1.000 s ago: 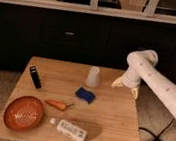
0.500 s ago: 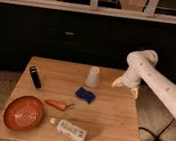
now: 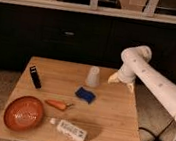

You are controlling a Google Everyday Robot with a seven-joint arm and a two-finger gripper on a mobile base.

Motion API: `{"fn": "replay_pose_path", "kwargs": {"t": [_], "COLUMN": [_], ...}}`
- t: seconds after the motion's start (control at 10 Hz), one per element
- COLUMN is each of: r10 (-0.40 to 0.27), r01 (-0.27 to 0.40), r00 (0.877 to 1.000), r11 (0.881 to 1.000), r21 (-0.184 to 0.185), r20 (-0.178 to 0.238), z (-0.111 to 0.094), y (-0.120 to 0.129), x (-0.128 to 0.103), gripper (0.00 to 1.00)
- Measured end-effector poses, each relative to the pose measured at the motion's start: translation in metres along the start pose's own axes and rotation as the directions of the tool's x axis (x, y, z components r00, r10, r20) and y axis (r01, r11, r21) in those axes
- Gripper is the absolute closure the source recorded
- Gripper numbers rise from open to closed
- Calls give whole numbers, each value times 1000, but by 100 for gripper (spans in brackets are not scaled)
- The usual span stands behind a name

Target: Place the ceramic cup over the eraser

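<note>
The ceramic cup (image 3: pixel 93 76) stands upside down, wide end on the wooden table (image 3: pixel 108 124), near the far edge at the middle. The black eraser (image 3: pixel 35 76) lies on the table's left side, well apart from the cup. My gripper (image 3: pixel 120 82) hangs from the white arm at the table's far right, a short way to the right of the cup and not touching it. It holds nothing that I can see.
A flat blue pad (image 3: pixel 85 95) lies just in front of the cup. A carrot (image 3: pixel 57 104), an orange-red bowl (image 3: pixel 24 113) and a white printed bottle (image 3: pixel 71 130) lie toward the front left. Dark cabinets stand behind the table.
</note>
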Motion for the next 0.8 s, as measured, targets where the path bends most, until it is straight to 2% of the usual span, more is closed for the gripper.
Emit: {"fn": "replay_pose_path", "kwargs": {"t": [0.2,0.6,0.8], "r10": [-48,-97,-151], "r01": [48,97,151], "r00": [999,995,988], "r11": [999,995,988], "r21": [7,1,3], "r20": [0,-15,-17], "z": [2,2,3], "y": [-25,-31,-51], "x": [1,4,1], "gripper": [20,20,20]}}
